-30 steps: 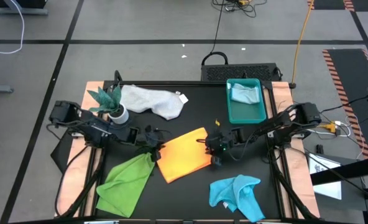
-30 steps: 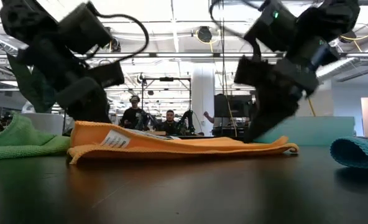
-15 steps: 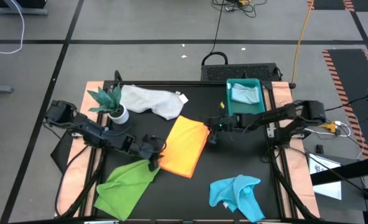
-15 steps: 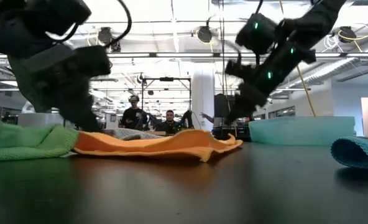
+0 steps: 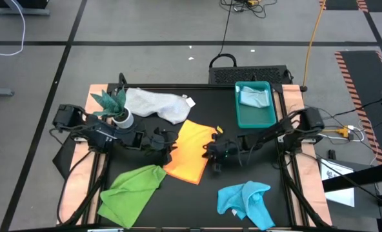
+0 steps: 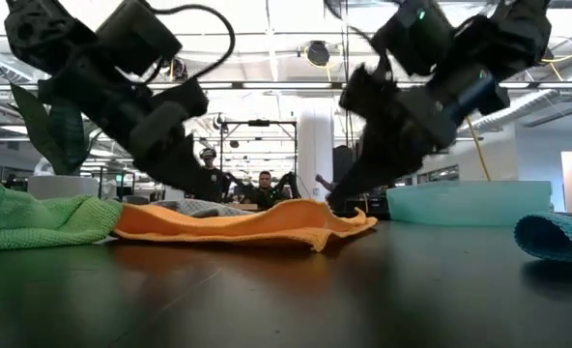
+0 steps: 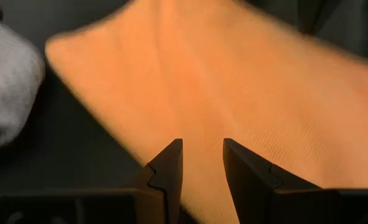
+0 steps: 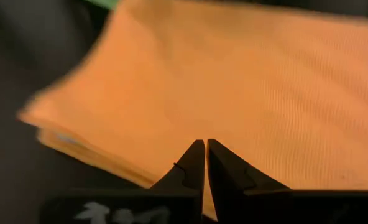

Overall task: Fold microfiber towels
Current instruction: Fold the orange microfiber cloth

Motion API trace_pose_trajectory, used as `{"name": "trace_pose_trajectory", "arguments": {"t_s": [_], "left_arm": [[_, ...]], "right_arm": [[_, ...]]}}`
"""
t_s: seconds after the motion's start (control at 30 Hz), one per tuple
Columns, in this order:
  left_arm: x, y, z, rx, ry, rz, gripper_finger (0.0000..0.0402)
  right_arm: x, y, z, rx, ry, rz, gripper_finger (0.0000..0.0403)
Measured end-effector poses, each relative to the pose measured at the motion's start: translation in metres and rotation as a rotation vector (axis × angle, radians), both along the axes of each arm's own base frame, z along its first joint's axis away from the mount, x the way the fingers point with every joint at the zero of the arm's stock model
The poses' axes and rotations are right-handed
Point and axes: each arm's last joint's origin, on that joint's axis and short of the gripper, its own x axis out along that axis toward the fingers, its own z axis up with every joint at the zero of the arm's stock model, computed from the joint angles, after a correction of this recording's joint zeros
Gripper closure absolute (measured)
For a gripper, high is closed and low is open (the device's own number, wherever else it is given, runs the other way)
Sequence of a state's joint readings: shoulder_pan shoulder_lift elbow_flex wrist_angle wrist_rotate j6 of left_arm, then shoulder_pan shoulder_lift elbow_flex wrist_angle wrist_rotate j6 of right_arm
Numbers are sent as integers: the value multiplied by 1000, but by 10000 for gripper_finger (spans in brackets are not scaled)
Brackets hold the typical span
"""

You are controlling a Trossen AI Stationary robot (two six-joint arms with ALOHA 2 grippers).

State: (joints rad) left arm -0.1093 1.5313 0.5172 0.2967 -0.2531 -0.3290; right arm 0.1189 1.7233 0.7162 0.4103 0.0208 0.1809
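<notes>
Altogether five towels, orange towel (image 5: 191, 151) central; left gripper (image 7: 201, 163) spread, right gripper (image 8: 205, 163) pressed together

The orange towel (image 5: 192, 153) now lies folded, turned diagonal mid-table (green towel (image 5: 131, 190) shifted too). Right gripper (image 5: 212, 154) has pinched closed at its right edge; left gripper (image 5: 166, 143) moved to its left edge.

Readable text: none in any view.
White tag on the white-grey microfiber towel (image 5: 157, 104): too small to read.
White marks on the right gripper's dark housing in its wrist view: blurred, not legible.
Room signage behind the bench: none legible.
</notes>
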Motion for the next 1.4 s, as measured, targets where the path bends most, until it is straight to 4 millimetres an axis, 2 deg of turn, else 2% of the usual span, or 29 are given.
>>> {"name": "trace_pose_trajectory", "arguments": {"t_s": [0.1, 0.2, 0.33, 0.43, 0.5, 0.6, 0.8, 0.93, 1.07, 1.17, 1.33, 1.4], "left_arm": [[-1, 0, -1, 8, 7, -8, 287], [-3, -4, 7, 5, -18, -23, 287], [-2, -14, 13, -9, -66, -95, 287], [1, -20, 18, -27, -121, -154, 287], [4, -23, 18, -16, -142, -179, 287], [10, -28, 12, 0, -178, -254, 287], [29, -35, -18, -44, -187, -362, 287], [39, -40, -35, -109, -58, -429, 287], [42, -53, -33, -170, 38, -456, 287], [40, -64, -24, -193, 26, -484, 287], [48, -74, 9, -144, -142, -496, 286], [48, -70, 11, -86, -149, -442, 286]], "right_arm": [[-3, -9, -12, -13, 86, -26, 394], [-8, -21, -10, -50, 149, -33, 394], [-28, -33, 9, -166, 258, 11, 394], [-35, -34, 35, -164, 180, -35, 394], [-34, -31, 47, -110, 96, -25, 394], [-33, -17, 47, -36, 51, 39, 394], [-27, 16, 13, 18, 114, 129, 394], [-27, 31, -1, 62, 161, 207, 394], [-36, 37, 0, 61, 231, 248, 394], [-43, 39, 7, 50, 252, 266, 394], [-39, 43, 27, 39, 99, 265, 394], [-35, 45, 31, 37, 31, 269, 394]]}}
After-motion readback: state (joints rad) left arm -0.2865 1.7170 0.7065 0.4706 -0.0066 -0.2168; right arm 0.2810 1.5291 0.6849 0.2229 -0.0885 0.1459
